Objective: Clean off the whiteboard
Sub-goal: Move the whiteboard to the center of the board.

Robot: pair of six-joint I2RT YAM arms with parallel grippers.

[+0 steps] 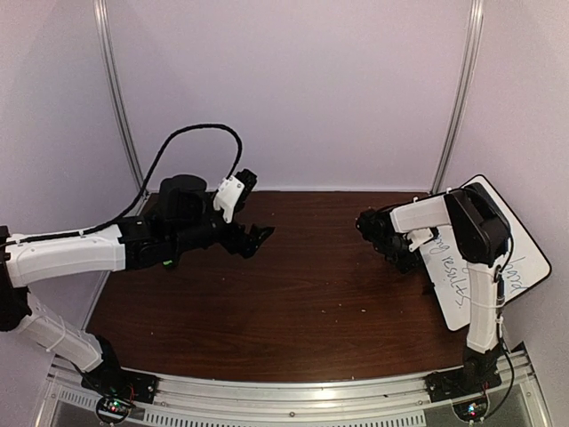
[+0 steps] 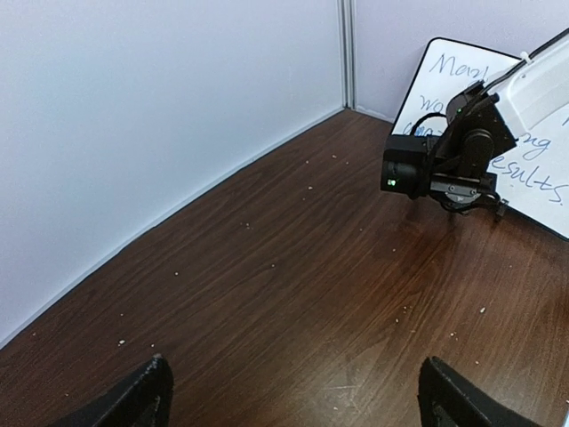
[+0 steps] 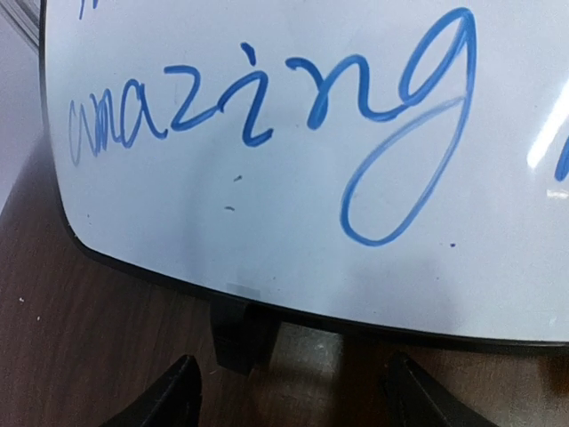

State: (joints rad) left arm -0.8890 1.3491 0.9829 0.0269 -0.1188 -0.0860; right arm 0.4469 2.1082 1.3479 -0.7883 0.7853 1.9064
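The whiteboard (image 1: 458,298) leans against the right wall with its lower edge on the brown table (image 1: 302,294), and blue handwriting covers it. In the right wrist view the whiteboard (image 3: 293,205) fills the frame, with the word "amazing" on it and a small black foot (image 3: 236,342) under its black frame. My right gripper (image 3: 293,391) is open just in front of that lower edge, with nothing between its fingers. The right gripper (image 1: 418,258) sits low beside the board. My left gripper (image 1: 260,238) hovers over the table's left half, wide open and empty, its fingertips (image 2: 151,382) far apart.
Pale walls with vertical metal strips (image 1: 120,107) close in the back and sides. An aluminium rail (image 1: 293,400) runs along the near edge, holding both arm bases. Small pale crumbs (image 2: 404,310) dot the wood. The left wrist view shows the right arm (image 2: 444,160) in front of the whiteboard (image 2: 444,67).
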